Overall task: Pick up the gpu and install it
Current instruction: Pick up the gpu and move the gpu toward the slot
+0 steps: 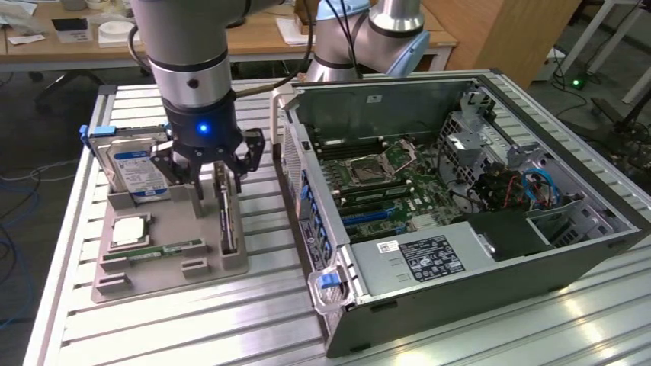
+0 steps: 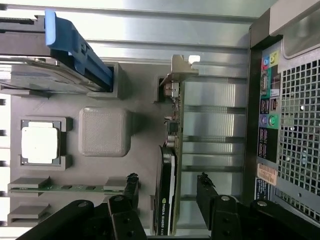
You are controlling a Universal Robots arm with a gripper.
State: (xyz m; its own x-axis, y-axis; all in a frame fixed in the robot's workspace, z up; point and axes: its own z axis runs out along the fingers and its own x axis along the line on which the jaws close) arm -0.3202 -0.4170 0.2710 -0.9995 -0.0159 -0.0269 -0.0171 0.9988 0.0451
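**Slatted metal table (image 1: pixel 203 328): gpu (image 1: pixel 226 221) flanked by gripper (image 1: pixel 212 183)**

The gpu is stood on edge in a slot of the grey holder (image 1: pixel 152 280), beside the opened computer case (image 1: pixel 428 99). The fingers (image 2: pixel 131 192) are spread on either side of it, with nothing grasped.

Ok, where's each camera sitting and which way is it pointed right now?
Exterior view: off the arm, raised, looking down across the table at the parts tray and open computer case; the arm and gripper show.
Wrist view: on the wrist, looking straight down past the open fingers straddling the gpu.
Both show the gripper, gpu, parts tray and computer case.
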